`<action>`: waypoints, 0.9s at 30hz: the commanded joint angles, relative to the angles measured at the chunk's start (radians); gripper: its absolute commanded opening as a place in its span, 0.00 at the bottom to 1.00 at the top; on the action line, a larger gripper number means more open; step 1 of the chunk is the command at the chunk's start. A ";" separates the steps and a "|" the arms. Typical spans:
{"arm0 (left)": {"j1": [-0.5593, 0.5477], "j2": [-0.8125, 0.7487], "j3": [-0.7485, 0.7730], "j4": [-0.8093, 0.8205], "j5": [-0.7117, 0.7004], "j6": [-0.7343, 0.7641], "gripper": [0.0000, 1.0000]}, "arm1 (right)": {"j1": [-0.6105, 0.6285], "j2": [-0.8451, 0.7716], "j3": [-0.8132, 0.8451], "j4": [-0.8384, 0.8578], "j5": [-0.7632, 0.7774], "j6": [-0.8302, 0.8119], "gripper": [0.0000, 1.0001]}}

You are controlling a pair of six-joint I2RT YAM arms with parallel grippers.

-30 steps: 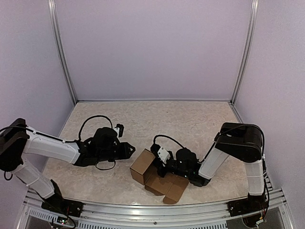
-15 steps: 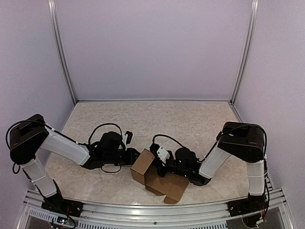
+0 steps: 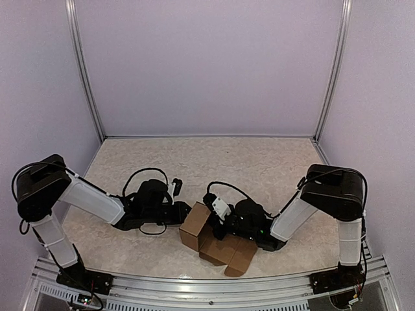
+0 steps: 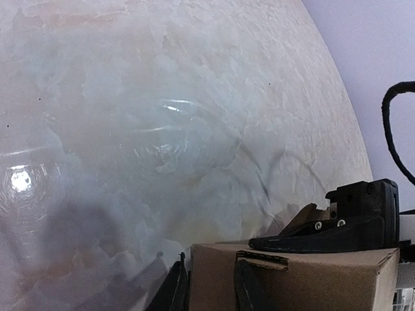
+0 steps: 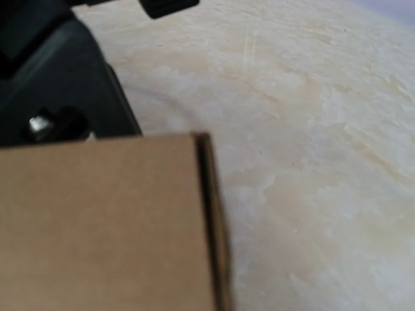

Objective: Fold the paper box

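Paper box (image 3: 198,228): plain brown matte cardboard, half formed, with a squarish upright part on the left and flat flaps spread low to its right.
Place: near the front middle of the counter (image 3: 259,162), between the two claws.
Edges: in the left wrist view the box (image 4: 305,282) has a straight top edge with a shallow notched slit. In the right wrist view a smooth panel (image 5: 104,227) ends in a crisp vertical fold.
Left claw (image 3: 181,214): black, at the box's left wall. Its slim fingers (image 4: 243,288) stand a little apart, astride the corner edge. Whether they pinch it cannot be told.
Right claw (image 3: 217,223): black, closed tight against the upright part's right side. Its tips are hidden, so any hold is unclear.
Counter: pale beige, marbled, glossy.
Surround: smooth lilac walls (image 3: 207,65) and a ribbed metal rail (image 3: 194,282).
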 commanded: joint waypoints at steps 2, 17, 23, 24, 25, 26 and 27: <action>-0.068 0.018 0.047 0.042 0.123 0.047 0.24 | 0.007 -0.023 0.056 -0.049 0.063 0.042 0.00; 0.035 -0.106 -0.022 -0.165 -0.027 0.060 0.50 | 0.007 -0.076 0.047 -0.188 0.031 -0.037 0.00; 0.037 -0.246 -0.005 -0.369 -0.180 0.097 0.57 | 0.006 -0.147 0.090 -0.415 -0.020 -0.123 0.00; 0.037 -0.265 0.005 -0.413 -0.212 0.104 0.58 | 0.006 -0.162 0.096 -0.457 -0.027 -0.137 0.00; 0.036 -0.289 0.016 -0.478 -0.245 0.110 0.59 | 0.007 -0.180 0.104 -0.499 -0.037 -0.150 0.00; 0.036 -0.316 0.025 -0.528 -0.272 0.115 0.59 | 0.007 -0.194 0.110 -0.538 -0.045 -0.163 0.00; 0.036 -0.331 0.033 -0.567 -0.295 0.120 0.59 | 0.007 -0.209 0.118 -0.584 -0.059 -0.177 0.00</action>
